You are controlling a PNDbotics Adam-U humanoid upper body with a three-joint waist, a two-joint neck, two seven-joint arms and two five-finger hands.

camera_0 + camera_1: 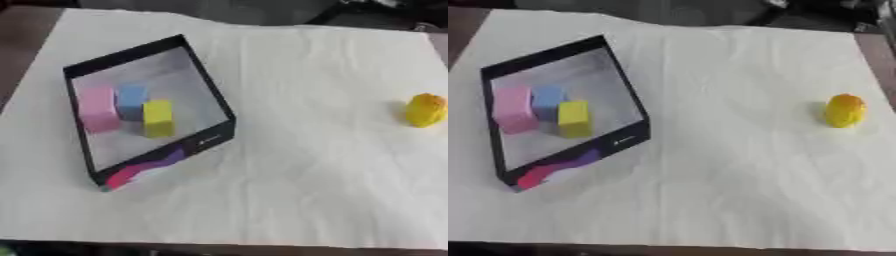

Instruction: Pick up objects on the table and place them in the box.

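A black-walled box with a pale floor lies at the left of the white cloth. Inside it stand a pink block, a blue block and a yellow block, close together. A rounded yellow object sits alone on the cloth at the far right, well away from the box. Neither of my hands shows in either view.
The white cloth covers most of the table, with wrinkles across its middle. Dark table edge shows at the upper left, and dark shapes lie beyond the far edge at the upper right.
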